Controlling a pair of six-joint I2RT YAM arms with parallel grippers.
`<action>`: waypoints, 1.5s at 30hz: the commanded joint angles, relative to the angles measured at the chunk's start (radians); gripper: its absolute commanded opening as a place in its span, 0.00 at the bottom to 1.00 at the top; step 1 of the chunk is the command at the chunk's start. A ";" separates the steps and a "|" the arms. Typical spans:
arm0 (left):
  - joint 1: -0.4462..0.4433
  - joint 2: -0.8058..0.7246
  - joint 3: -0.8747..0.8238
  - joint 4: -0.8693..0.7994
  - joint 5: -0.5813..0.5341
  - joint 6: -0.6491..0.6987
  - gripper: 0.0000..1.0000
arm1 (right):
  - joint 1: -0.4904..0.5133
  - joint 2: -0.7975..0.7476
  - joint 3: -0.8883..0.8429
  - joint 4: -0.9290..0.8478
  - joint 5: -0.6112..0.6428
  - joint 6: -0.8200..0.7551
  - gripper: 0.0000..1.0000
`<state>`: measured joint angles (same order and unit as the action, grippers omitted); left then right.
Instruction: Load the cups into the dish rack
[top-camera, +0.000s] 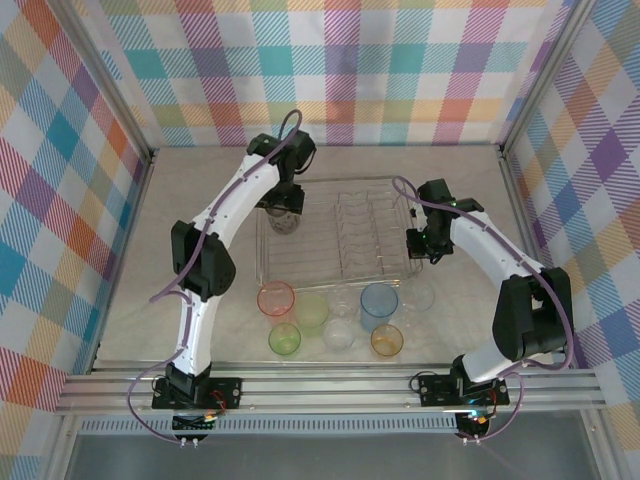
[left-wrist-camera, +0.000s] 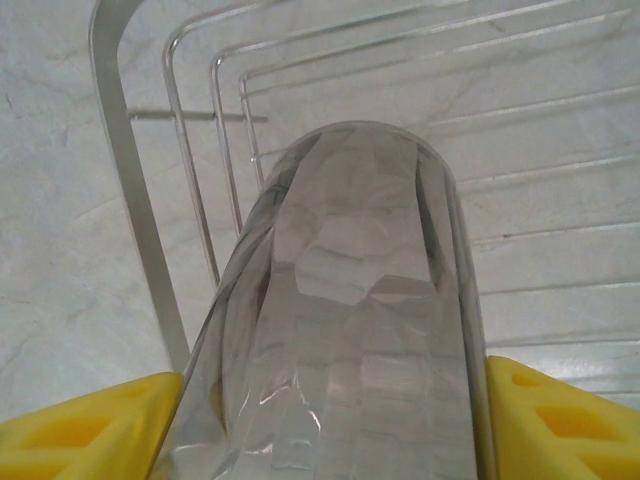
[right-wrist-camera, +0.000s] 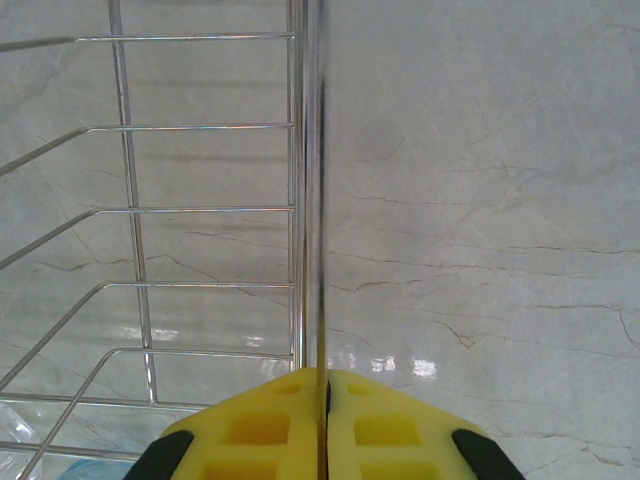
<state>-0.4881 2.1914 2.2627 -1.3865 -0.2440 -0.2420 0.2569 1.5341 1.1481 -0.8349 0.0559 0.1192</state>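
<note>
My left gripper (top-camera: 284, 208) is shut on a smoky grey cup (top-camera: 284, 222) over the left end of the silver wire dish rack (top-camera: 266, 268). In the left wrist view the cup (left-wrist-camera: 360, 330) sits between the yellow fingers (left-wrist-camera: 90, 430), with rack tines (left-wrist-camera: 130, 190) behind it. My right gripper (top-camera: 421, 246) is shut on the rack's right rim wire (right-wrist-camera: 313, 200), its yellow pads (right-wrist-camera: 270, 430) pressed against it. In front of the rack stand a pink-red cup (top-camera: 276, 299), two green cups (top-camera: 311, 312) (top-camera: 284, 340), a blue cup (top-camera: 379, 305), an orange cup (top-camera: 386, 341) and clear cups (top-camera: 341, 335).
The table is pale marble (top-camera: 200, 200), walled by checked panels. An aluminium rail (top-camera: 330, 385) runs along the near edge by the arm bases. The loose cups stand close together between the rack and this rail.
</note>
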 joint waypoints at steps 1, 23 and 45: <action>0.015 0.046 0.060 -0.034 0.011 0.001 0.00 | 0.010 0.009 -0.029 -0.097 -0.020 -0.005 0.09; 0.049 0.121 0.119 -0.036 -0.003 0.019 0.63 | 0.010 0.058 -0.001 -0.153 -0.016 -0.023 0.40; 0.048 -0.258 -0.187 0.291 -0.068 0.028 0.98 | 0.009 0.021 0.016 -0.171 -0.029 -0.023 0.50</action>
<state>-0.4435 2.1048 2.1578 -1.1999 -0.2741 -0.2089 0.2588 1.5627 1.1580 -0.9394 0.0647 0.1116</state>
